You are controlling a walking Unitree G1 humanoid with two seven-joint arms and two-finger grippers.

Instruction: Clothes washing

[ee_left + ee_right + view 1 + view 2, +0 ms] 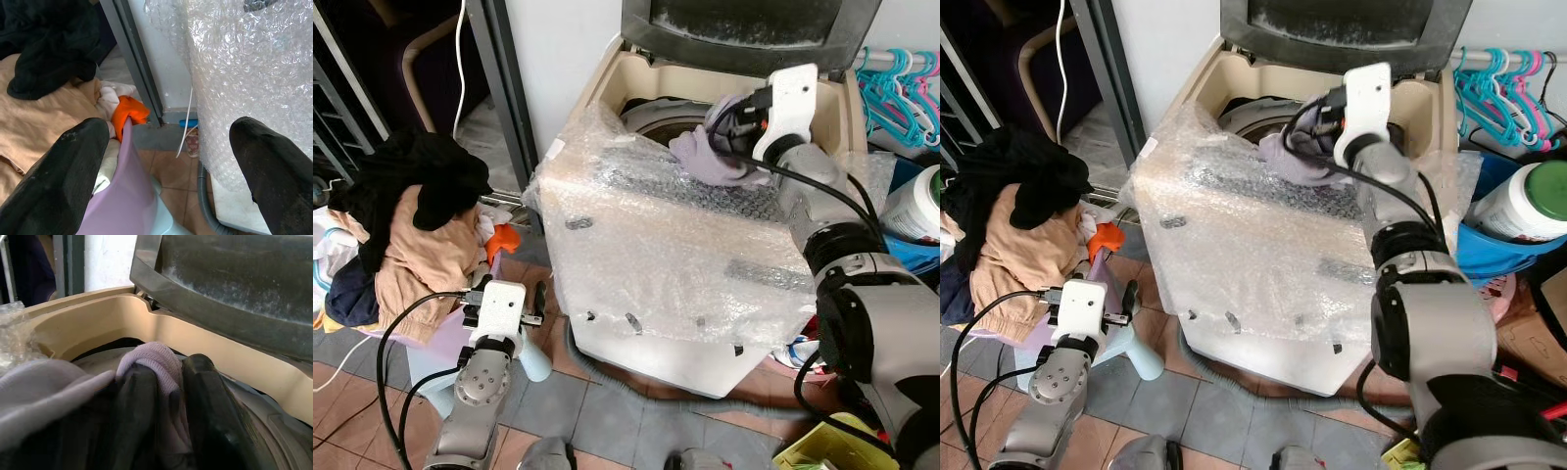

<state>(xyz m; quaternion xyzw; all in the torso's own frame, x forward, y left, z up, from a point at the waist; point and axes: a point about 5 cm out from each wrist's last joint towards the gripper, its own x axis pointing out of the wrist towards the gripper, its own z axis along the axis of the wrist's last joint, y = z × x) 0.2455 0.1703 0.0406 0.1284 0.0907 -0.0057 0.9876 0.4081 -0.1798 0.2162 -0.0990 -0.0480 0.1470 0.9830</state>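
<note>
Loading step here: right gripper [729, 132], fingers pinched tight on a lilac garment [705, 157] draped over the washing machine's [666, 255] front rim, next needs to reach over the drum and let go, while left gripper [504, 315] hangs wide open, empty, beside the laundry pile [406, 230].
</note>
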